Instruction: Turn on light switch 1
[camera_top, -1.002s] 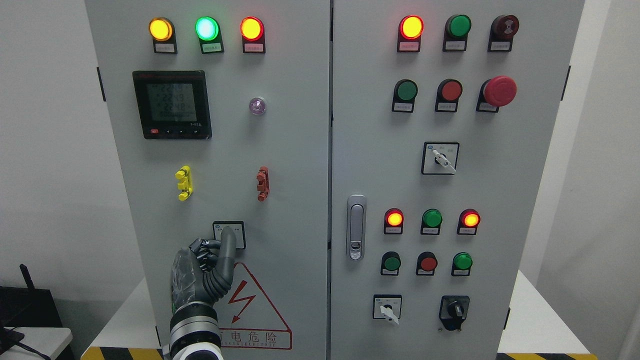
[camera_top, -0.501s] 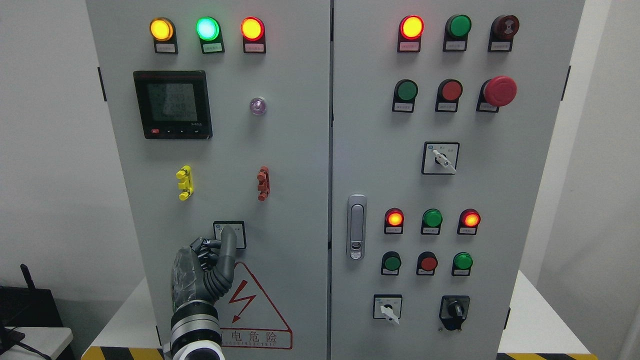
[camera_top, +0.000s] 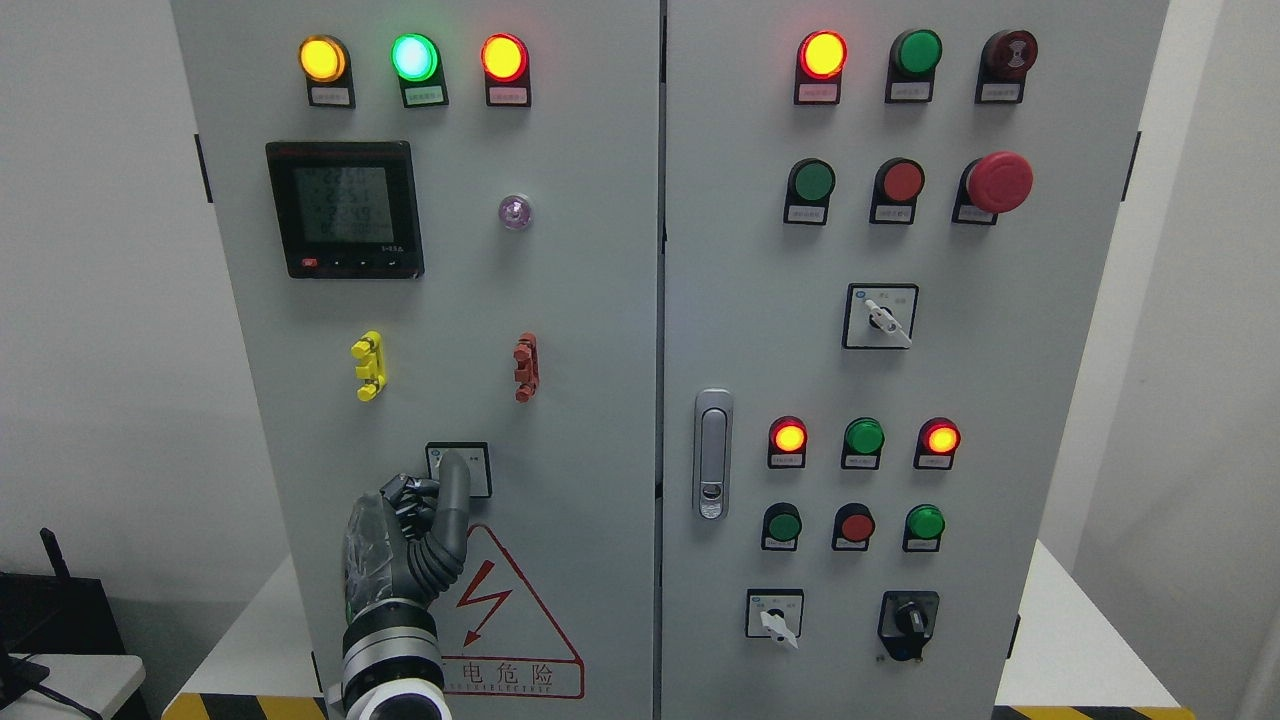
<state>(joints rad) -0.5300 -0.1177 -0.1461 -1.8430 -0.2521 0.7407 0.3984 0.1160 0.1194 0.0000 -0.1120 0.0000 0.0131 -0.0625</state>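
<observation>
Almost nothing is shifting since the earlier frames: the left robot hand (camera_top: 405, 545) is staying pressed at the same spot, and only the digits on the black meter (camera_top: 345, 209) are changing. The hand is rising from the bottom edge of the left cabinet door (camera_top: 560, 300), its index finger (camera_top: 455, 480) extended upward while the other fingers are curling in, gripping nothing. The fingertip is covering the middle of light switch 1 (camera_top: 478, 470), the small black-framed square sitting low on that door, just above the red warning triangle (camera_top: 500, 610) and below the yellow clip (camera_top: 368, 366) and red clip (camera_top: 525, 368). The right robot hand is not showing anywhere.

Judging from this, the press or turn is underway but not confirmed, since the finger is hiding the switch's knob and no lamp is visibly answering it. Trouble could be coming from the fingertip sliding off the small knob if it is pushing off-centre, or from pushing flat against the door when the switch is needing a twist, leaving it unturned. The curled knuckles are sitting close to the panel and could be scraping the warning label.
</observation>
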